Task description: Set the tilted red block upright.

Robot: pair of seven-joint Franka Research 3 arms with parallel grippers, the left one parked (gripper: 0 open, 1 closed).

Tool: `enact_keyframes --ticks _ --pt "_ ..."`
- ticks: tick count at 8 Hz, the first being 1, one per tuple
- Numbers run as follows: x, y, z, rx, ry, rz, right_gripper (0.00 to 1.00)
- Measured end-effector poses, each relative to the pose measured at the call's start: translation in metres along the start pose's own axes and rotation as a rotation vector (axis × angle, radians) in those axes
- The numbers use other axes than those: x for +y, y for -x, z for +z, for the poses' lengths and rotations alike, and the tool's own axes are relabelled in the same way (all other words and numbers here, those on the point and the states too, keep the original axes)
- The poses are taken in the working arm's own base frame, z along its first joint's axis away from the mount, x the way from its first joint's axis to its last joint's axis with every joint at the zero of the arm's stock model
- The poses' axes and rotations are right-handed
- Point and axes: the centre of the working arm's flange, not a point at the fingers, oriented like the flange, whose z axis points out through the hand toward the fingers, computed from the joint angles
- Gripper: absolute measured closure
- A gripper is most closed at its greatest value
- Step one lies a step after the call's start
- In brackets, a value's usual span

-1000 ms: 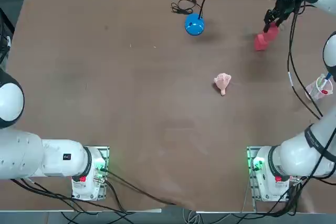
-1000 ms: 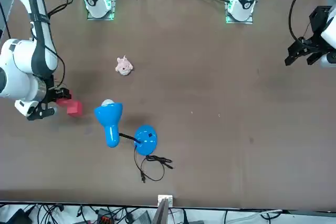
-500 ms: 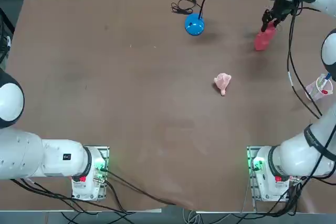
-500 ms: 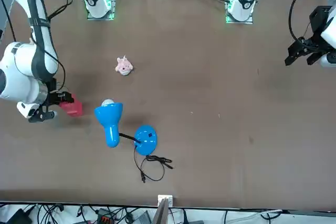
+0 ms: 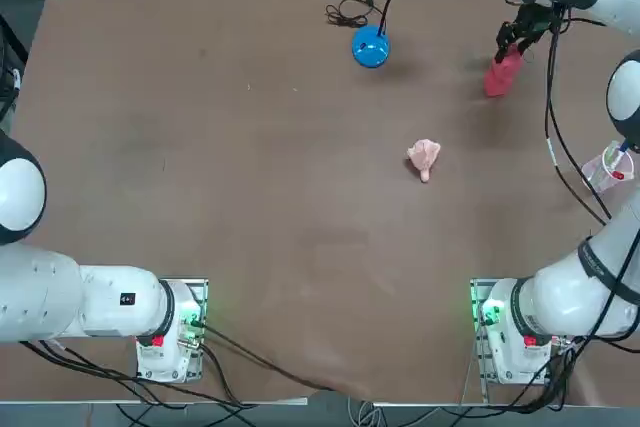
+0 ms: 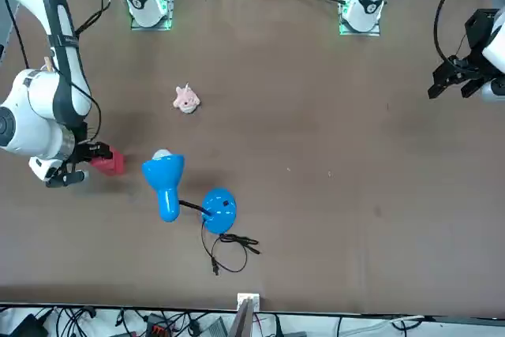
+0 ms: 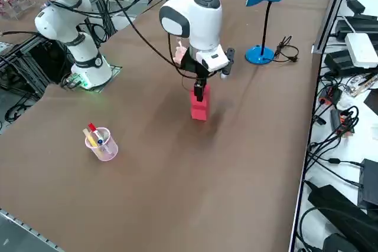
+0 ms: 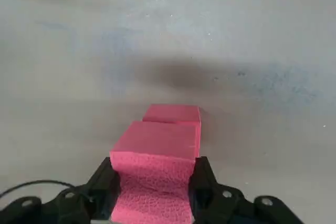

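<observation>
Pinches the red block [image 8: 152, 142] by opposite sides with the right hand [image 8: 154, 190], likely to control its turn upright. Holds it toward the far right corner of the bench [image 5: 300, 197], just above another red-pink piece [image 8: 176, 113], contact unclear, perhaps needing clearance before release.

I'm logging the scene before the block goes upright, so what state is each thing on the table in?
Right gripper: shut on the block, fingers on both sides of it.
Red block: held, tilted or upright not clear.
Second red block: beneath the held one, seen partly behind it.
Blue lamp: standing on its base.
Pen cup: upright, pens in it.
Pale pink lumpy toy: lying loose.
</observation>
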Motion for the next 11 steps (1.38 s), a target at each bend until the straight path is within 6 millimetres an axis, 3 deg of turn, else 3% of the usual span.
enact_keyframes --ticks 11 --pt "0.0074 0.0001 0.0091 -0.004 0.001 0.011 0.31"
